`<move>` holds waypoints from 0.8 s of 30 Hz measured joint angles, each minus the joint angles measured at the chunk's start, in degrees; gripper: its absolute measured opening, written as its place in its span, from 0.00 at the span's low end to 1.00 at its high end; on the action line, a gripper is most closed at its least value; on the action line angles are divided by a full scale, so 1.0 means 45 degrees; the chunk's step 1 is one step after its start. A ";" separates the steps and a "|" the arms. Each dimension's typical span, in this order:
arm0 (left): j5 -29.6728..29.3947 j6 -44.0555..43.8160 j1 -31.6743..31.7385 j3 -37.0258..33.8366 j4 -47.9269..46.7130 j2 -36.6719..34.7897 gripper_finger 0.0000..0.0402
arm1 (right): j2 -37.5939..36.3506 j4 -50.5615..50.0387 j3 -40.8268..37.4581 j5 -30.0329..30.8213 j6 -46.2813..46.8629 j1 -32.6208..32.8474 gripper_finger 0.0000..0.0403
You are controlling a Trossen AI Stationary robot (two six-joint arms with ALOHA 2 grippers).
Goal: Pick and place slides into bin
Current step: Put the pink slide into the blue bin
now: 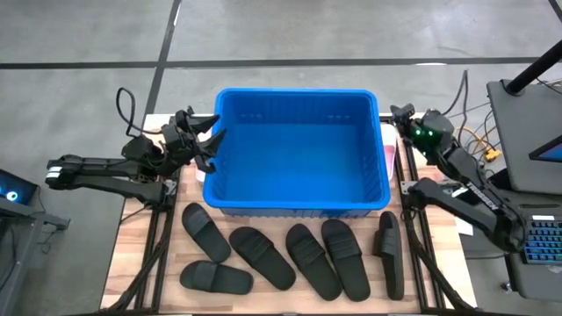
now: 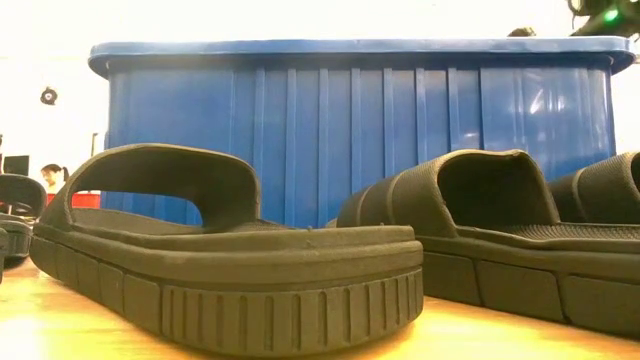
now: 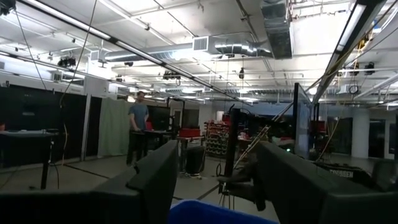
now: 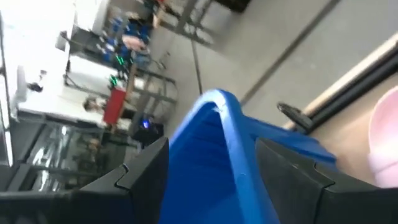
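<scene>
1. Slides: I counted six black ones lying on the table in front of the bin.
2. My left gripper hovered with fingers part open at the bin's left rim.
3. My right gripper straddled the right rim, fingers part open.

slides: six matte black, on the table before the bin, five flat, the rightmost on its side; pink one beside bin's right wall
bin: bright blue, upright, empty

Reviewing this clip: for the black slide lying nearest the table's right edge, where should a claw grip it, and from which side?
Probably from straight above, closing across the narrow width of the rightmost slide. It lies lengthwise toward the bin, apart from its neighbour, leaving room on both long sides. The right claw is nearest.
</scene>
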 joint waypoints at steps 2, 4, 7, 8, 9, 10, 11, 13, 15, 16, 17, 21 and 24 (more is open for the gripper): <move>0.0001 -0.0005 0.0000 0.0000 0.0021 -0.0002 0.52 | 0.0360 0.0012 -0.0090 -0.1225 -0.0029 -0.0950 0.57; 0.0000 -0.0010 0.0000 0.0000 -0.0009 -0.0054 0.52 | 0.0732 0.0007 -0.0189 -0.2343 0.0059 -0.1811 0.57; 0.0000 -0.0019 0.0000 -0.0004 -0.0004 -0.0072 0.52 | 0.1313 -0.0090 -0.0343 -0.3899 0.0393 -0.2770 0.57; 0.0000 -0.0019 0.0000 -0.0008 -0.0009 -0.0080 0.52 | 0.1469 -0.0118 -0.0363 -0.4279 0.0389 -0.2979 0.57; 0.0000 -0.0021 0.0000 -0.0010 0.0006 -0.0053 0.52 | 0.1611 -0.0160 -0.0369 -0.4567 0.0362 -0.3124 0.57; 0.0002 -0.0022 0.0000 -0.0010 0.0021 -0.0044 0.52 | 0.1737 -0.0256 -0.0371 -0.4762 0.0262 -0.3242 0.57; 0.0003 -0.0020 0.0000 -0.0017 0.0003 -0.0071 0.52 | 0.1825 -0.0404 -0.0376 -0.4832 0.0129 -0.3300 0.57; 0.0000 -0.0019 0.0000 -0.0029 -0.0004 -0.0063 0.52 | 0.1930 -0.0644 -0.0380 -0.4835 -0.0113 -0.3316 0.57; 0.0000 -0.0019 0.0000 -0.0029 0.0010 -0.0048 0.52 | 0.1954 -0.0948 -0.0380 -0.4821 -0.0302 -0.3316 0.57; 0.0000 -0.0019 0.0000 -0.0029 -0.0013 -0.0056 0.52 | 0.1937 -0.1154 -0.0380 -0.4800 -0.0405 -0.3311 0.57; 0.0000 -0.0019 0.0000 -0.0029 -0.0017 -0.0044 0.52 | 0.1928 -0.1355 -0.0370 -0.4742 -0.0489 -0.3311 0.57; 0.0000 -0.0021 0.0000 -0.0039 -0.0011 -0.0011 0.52 | 0.1812 -0.2498 -0.0346 -0.4531 -0.0822 -0.3310 0.57; 0.0000 -0.0285 0.0000 -0.0039 -0.0006 0.0060 0.52 | 0.1685 -0.3408 -0.0346 -0.4090 -0.0768 -0.3301 0.57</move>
